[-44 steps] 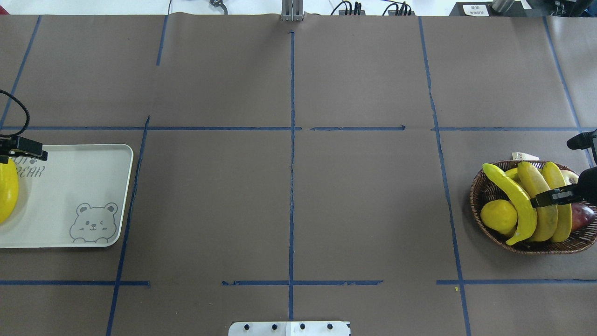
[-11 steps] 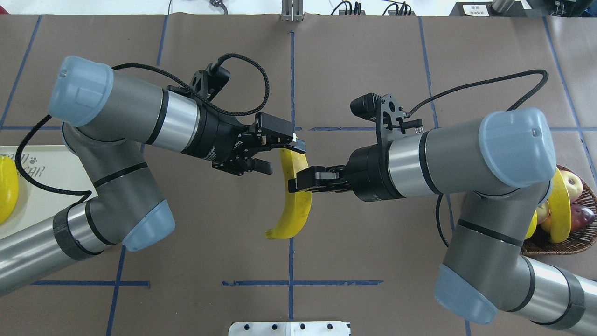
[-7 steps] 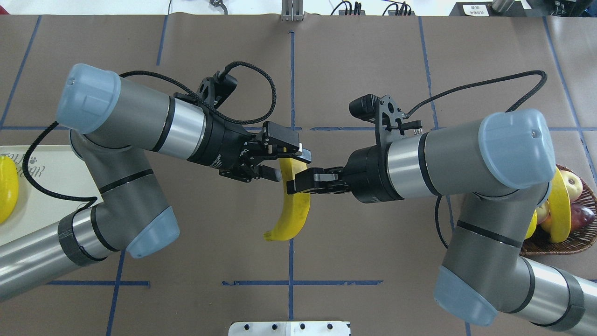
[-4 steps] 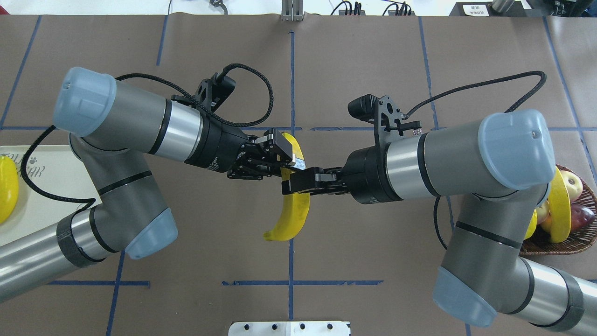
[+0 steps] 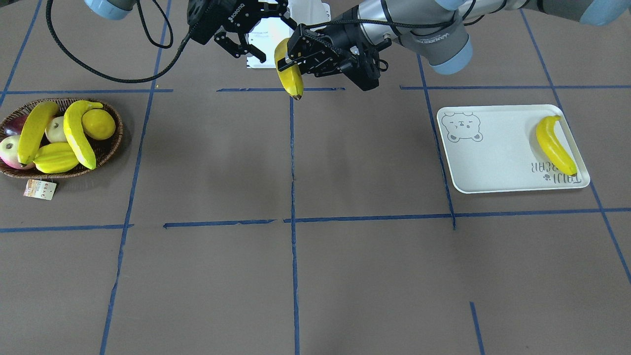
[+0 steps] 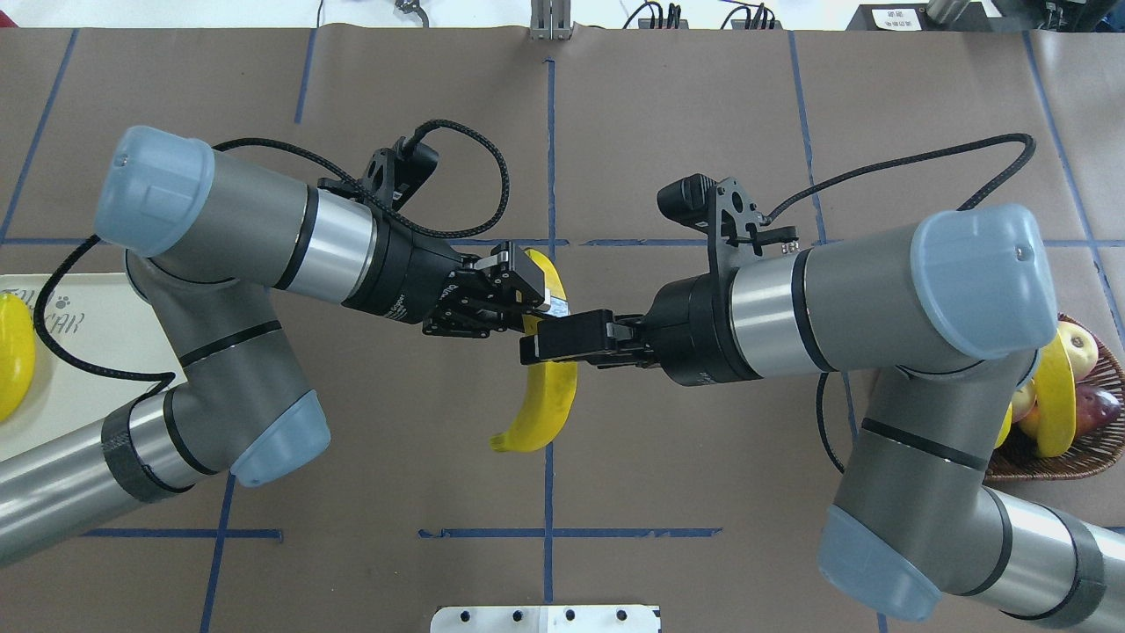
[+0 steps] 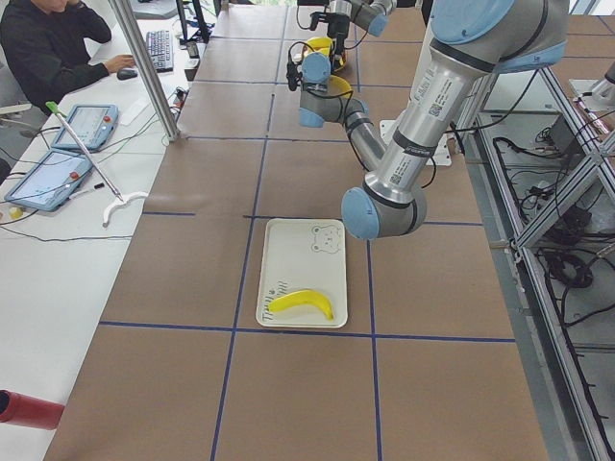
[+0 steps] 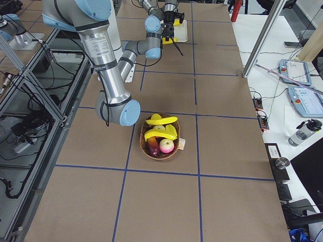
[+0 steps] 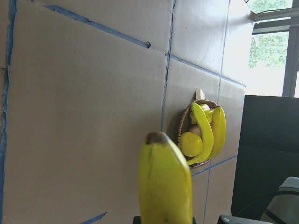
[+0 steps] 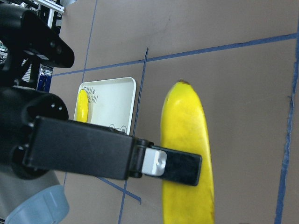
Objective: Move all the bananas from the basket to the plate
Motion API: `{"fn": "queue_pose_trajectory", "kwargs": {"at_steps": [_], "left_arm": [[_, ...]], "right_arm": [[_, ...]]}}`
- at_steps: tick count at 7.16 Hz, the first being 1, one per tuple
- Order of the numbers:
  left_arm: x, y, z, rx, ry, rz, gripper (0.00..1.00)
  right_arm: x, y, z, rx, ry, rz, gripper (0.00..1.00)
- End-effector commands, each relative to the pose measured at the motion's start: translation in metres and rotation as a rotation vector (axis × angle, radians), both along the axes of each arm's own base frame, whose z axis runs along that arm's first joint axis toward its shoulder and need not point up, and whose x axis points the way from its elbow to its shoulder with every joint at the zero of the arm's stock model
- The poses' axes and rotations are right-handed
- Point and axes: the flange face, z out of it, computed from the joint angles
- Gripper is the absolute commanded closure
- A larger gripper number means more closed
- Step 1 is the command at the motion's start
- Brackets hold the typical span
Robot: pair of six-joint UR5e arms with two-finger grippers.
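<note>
1. Since the overhead picture of about half a second back, the right claw (image 6: 545, 338) has let go. Its fingers were then clamped on the banana (image 6: 549, 404) and now stand spread. The upper one still lies over the fruit in the overhead view, and whether it touches the skin cannot be told.
2. Six seconds back both arms sat at the bench (image 5: 345, 276) ends and this banana lay in the basket (image 5: 111, 150). Now the two arms meet above the middle of the bench.
3. The left claw (image 6: 538, 303) is clenched across the banana's upper half, just beside the right claw. In the right wrist view one of its pads is pressed flat across the yellow skin.
4. The banana hangs in the air, clear of the bench, and runs roughly along the blue centre line. Its free lower tip curves toward the left arm's side. From the left wrist camera its dark-tipped end points away, toward the distant basket.
5. A second banana (image 5: 554, 145) lies on the plate (image 5: 498, 158). It is at the end away from the bear face, just beside the lettering. The plate sits flat at the robot's left end of the bench.
6. At the right end, the basket holds a third banana (image 5: 32, 130) and a fourth banana (image 5: 79, 133). They lie side by side among other fruit, with a lemon (image 5: 98, 123) touching the fourth.
7. A paper tag (image 5: 39, 189) lies on the bench just beside the basket's rim.
</note>
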Motion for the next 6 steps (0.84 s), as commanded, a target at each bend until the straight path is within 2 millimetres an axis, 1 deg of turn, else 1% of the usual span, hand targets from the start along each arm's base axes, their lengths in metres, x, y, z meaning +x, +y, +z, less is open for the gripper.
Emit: {"fn": "queue_pose_trajectory", "kwargs": {"at_steps": [1,2,3,4,5,6], "left_arm": [[-0.012,-0.019,0.056,-0.09,-0.116,-0.034,1.0],[-0.04,-0.046,0.077,-0.139,-0.181,-0.061,1.0],[-0.079,-0.069,0.092,-0.176,-0.209,-0.075,1.0],[-0.11,-0.074,0.147,-0.187,-0.273,-0.11,1.0],[-0.147,-0.066,0.224,-0.137,-0.372,-0.137,1.0],[-0.182,-0.055,0.284,-0.13,-0.451,-0.154,1.0]], "right_arm": [[0.004,-0.002,0.003,-0.022,0.004,0.012,0.0],[0.002,-0.008,0.007,-0.087,0.01,0.067,0.0],[0.002,-0.01,0.011,-0.094,0.019,0.076,0.0],[0.004,-0.01,0.018,-0.102,0.028,0.081,0.0],[0.006,-0.013,0.028,-0.112,0.044,0.112,0.0],[0.009,-0.014,0.044,-0.124,0.07,0.133,0.0]]}}
